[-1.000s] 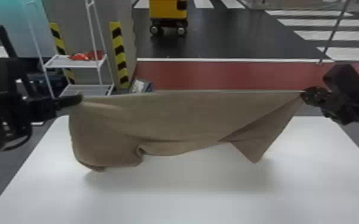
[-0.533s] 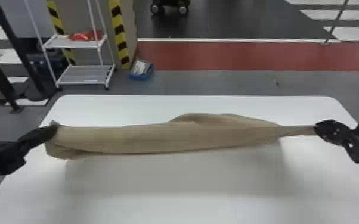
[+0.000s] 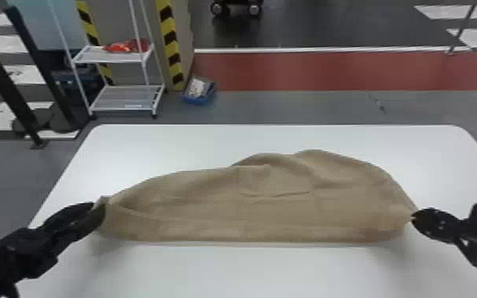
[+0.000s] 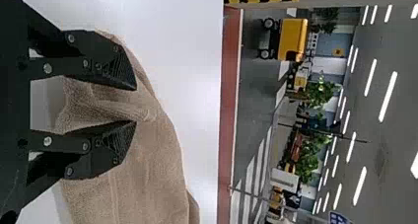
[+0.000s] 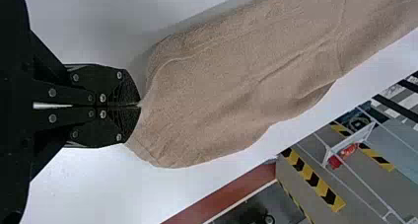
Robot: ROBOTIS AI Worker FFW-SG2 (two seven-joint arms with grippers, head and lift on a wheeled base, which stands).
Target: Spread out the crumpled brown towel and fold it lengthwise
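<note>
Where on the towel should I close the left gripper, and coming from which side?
Probably best on the narrow bunched fold at the left end of the towel, coming from the robot's left. It lies between the left gripper's spread fingers, so both could pinch it; the right gripper is shut on the other end.

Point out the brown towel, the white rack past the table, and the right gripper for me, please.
Brown towel (image 3: 273, 208): head view, on its broad middle.
White rack (image 3: 124, 98): head view, on its lower shelf.
Right gripper (image 5: 138, 104): right wrist view, where its fingertips meet.
</note>
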